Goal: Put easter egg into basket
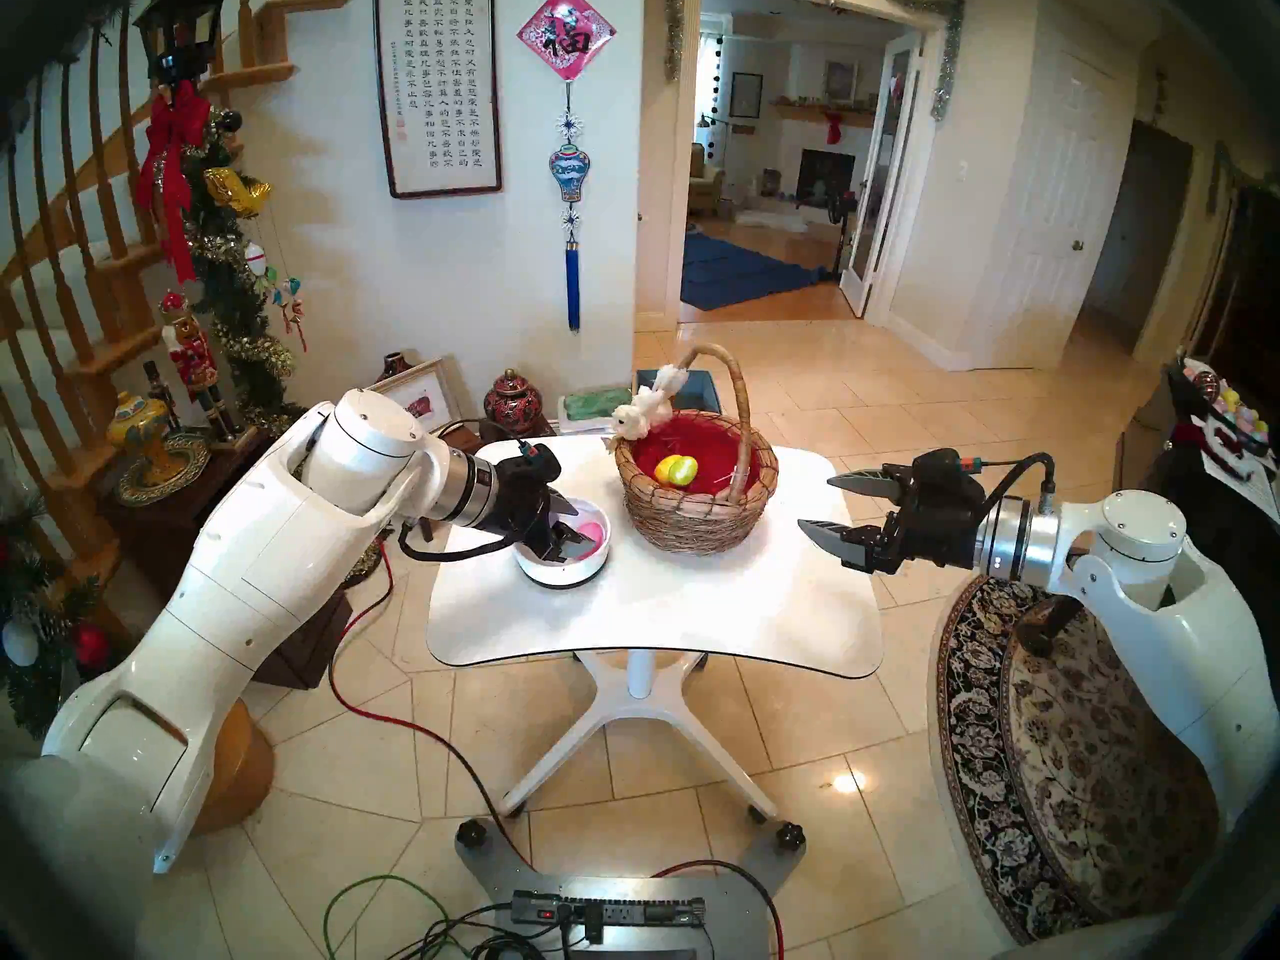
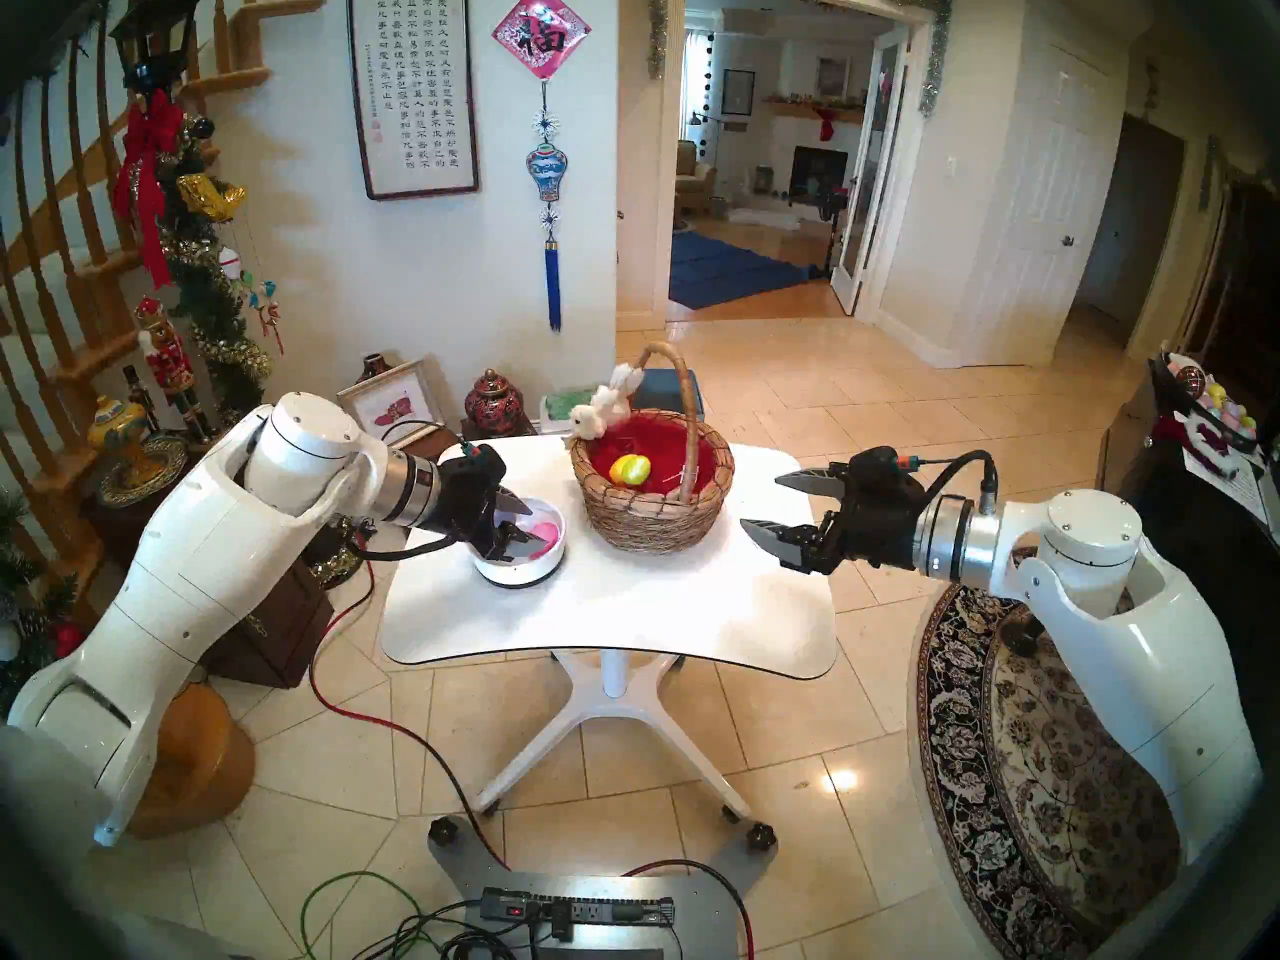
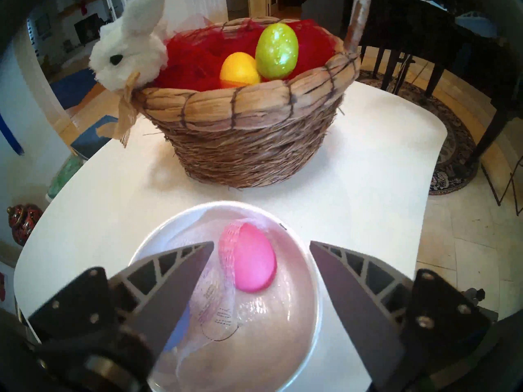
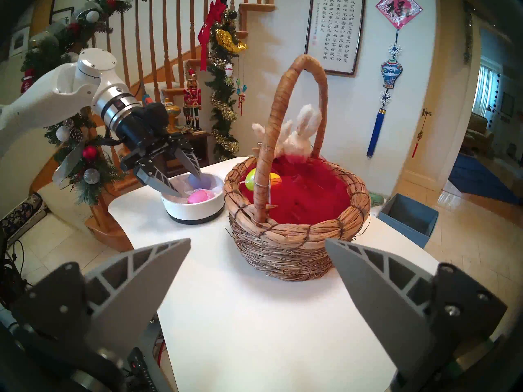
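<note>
Hovering: left gripper (image 3: 261, 245) over the white bowl (image 3: 308, 258), angled down
Left fingers: spread, empty
Pink egg (image 3: 254, 262): in the bowl between the fingertips, touching neither, beside pale netting (image 3: 226, 250)
Basket (image 3: 254, 139): just beyond the bowl, on the white table (image 3: 113, 190)
In basket: yellow egg (image 3: 239, 69), green egg (image 3: 276, 50)
Right gripper (image 1: 824, 503): spread, empty, basket ahead of it
</note>
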Controlling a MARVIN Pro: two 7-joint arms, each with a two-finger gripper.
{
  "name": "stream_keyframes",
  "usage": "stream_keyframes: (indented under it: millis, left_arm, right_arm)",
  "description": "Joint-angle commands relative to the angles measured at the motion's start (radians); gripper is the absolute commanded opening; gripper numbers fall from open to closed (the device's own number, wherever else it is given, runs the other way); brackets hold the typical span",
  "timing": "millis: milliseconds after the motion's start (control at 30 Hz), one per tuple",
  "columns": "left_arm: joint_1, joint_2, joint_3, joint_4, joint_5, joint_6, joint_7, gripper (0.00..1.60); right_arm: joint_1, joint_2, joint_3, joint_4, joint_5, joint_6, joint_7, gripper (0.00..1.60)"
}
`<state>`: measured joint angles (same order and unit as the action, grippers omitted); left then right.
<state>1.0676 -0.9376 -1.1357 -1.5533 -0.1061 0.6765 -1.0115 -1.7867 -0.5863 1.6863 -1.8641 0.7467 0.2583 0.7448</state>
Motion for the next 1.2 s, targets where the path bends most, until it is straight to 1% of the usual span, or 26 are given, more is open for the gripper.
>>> stream_keyframes:
  millis: [0, 67, 267, 533, 1167]
  left_arm:
    - [-0.019, -0.002, -0.006, -0.006, -0.013, 0.033, -0.018, 1.24]
    - [-0.032, -0.008, 0.002, 0.008, -0.015, 0.058, -0.029, 1.24]
    - [-0.050, -0.017, 0.014, 0.028, -0.011, 0.072, -0.044, 1.25]
    - [-0.056, -0.022, 0.017, 0.034, -0.011, 0.076, -0.052, 1.24]
    - [-0.052, -0.030, 0.021, 0.026, 0.013, 0.083, -0.029, 1.26]
  right_arm:
    - [0.000, 0.003, 0.006, -0.002, -0.001, -0.002, 0.001, 1.60]
    - [0.000, 0.003, 0.006, -0.002, -0.001, -0.002, 0.001, 1.60]
    - [0.000, 0.004, 0.006, -0.002, -0.001, -0.002, 0.001, 1.60]
    - [0.000, 0.004, 0.005, -0.002, -0.001, -0.003, 0.001, 1.60]
    - [0.000, 0.005, 0.005, -0.002, 0.000, -0.003, 0.000, 1.60]
